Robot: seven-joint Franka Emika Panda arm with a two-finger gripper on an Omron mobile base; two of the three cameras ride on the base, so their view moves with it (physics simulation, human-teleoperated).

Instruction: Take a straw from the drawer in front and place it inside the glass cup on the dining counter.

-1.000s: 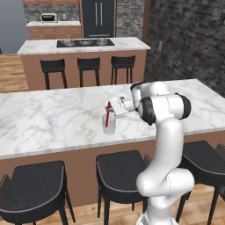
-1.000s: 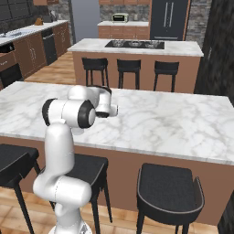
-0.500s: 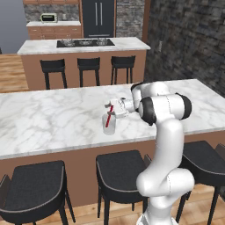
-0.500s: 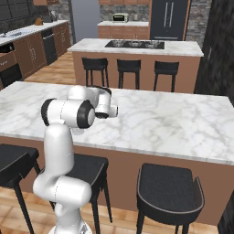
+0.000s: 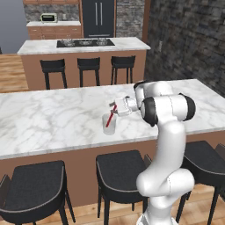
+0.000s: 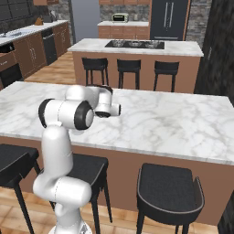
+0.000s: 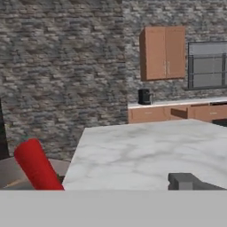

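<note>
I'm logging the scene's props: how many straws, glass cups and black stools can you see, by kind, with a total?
Straw: 1, red, standing in the cup
Glass cup: 1, on the dining counter
Black stools: 6, three near, three by the far island
Total: 8

We look for words, numbers and signs, and we find none that we can read. The things here are plain and bear no writing.
</note>
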